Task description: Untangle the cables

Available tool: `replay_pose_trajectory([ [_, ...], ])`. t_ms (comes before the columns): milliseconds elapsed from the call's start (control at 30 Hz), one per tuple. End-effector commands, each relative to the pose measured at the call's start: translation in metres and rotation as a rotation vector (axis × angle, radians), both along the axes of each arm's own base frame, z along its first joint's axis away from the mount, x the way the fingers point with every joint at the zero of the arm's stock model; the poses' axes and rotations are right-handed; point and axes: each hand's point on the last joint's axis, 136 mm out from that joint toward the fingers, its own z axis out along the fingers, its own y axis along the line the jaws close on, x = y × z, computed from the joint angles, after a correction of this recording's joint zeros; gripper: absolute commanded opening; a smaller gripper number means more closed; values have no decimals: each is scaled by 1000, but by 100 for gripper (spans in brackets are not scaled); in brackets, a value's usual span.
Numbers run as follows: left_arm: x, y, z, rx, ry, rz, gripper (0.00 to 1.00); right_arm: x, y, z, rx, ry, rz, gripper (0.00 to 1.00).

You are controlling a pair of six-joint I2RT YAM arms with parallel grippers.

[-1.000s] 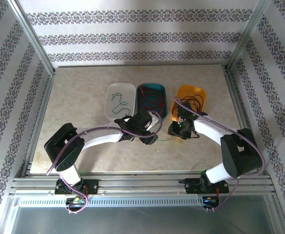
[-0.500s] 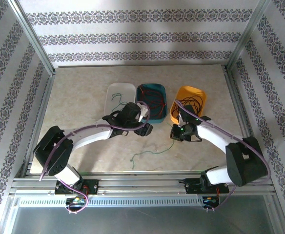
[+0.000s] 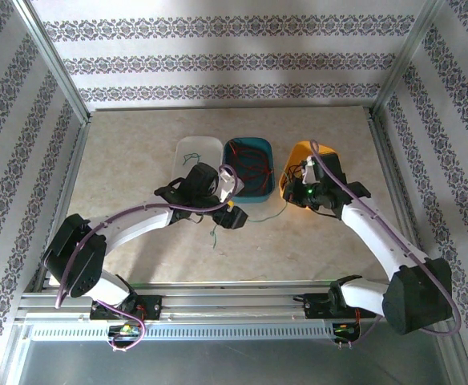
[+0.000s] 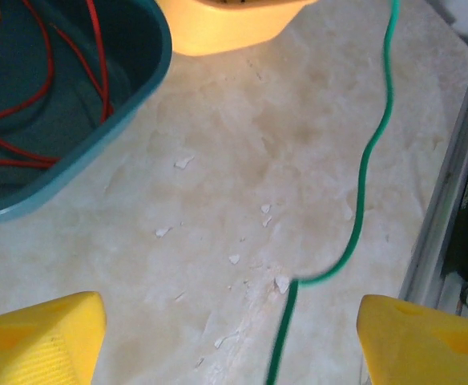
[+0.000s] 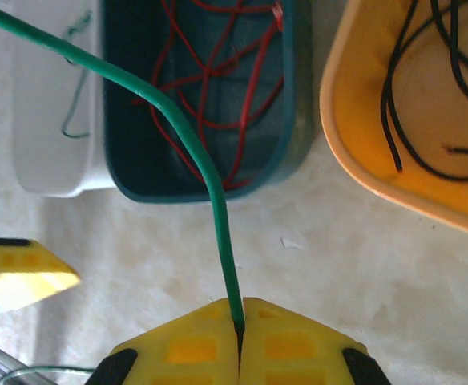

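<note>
Right gripper (image 5: 240, 325): jaws fully closed, yellow pads meeting on one green cable (image 5: 195, 152), which is pinched at the very tip.
Left gripper (image 4: 234, 343): jaws stand wide apart with nothing held. The green cable passes between the pads (image 4: 46, 337) and touches neither.
Green cable, course: it leaves the pinch and arcs up and to the left in the right wrist view. From above it runs leftward over the table (image 4: 218, 184) to a free end on the near side of the left fingers.
Gripper stations: both are on the near side of the trays, the right one before the gap between teal and orange, the left one before the teal tray's near left corner.
Teal tray (image 5: 296, 112): the middle of three, holding tangled red cables (image 5: 210, 76).
Orange tray (image 5: 354, 152): to the right of the teal one and apart from it, holding black cables (image 5: 390, 120).
White tray (image 5: 46, 160): just beside the teal tray on its left, holding a second green cable (image 5: 72, 120).
</note>
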Motion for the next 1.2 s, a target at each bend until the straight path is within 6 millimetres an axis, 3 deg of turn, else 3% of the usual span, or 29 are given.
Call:
replay_pose_trajectory([
  [0,-15,12,-17,61,21,-44,82,9,-1,30,51,-62,0,0],
  [67,-17,14,-20,71,29,-49,77,11,-4,35,57,-73,-7,0],
  [167,-24,13,-19,62,59,-70,58,13,-12,38,44,-86,-29,0],
  [300,-32,11,-11,31,74,-95,41,16,-22,39,22,-101,-58,0],
  [433,-33,7,0,7,71,-110,16,15,-11,41,42,-109,-8,0],
  [500,-31,1,9,-20,69,-119,14,11,8,41,60,-113,65,0],
  [667,-17,-15,38,-114,8,-121,9,-14,78,41,111,-109,352,0],
  [767,-9,-22,52,-158,-35,-116,8,-29,106,34,148,-75,465,0],
  [933,-2,-28,70,-196,-83,-125,7,-34,124,19,229,-18,508,0],
  [1167,12,-27,77,-201,-141,-86,6,-35,133,16,304,11,524,0],
])
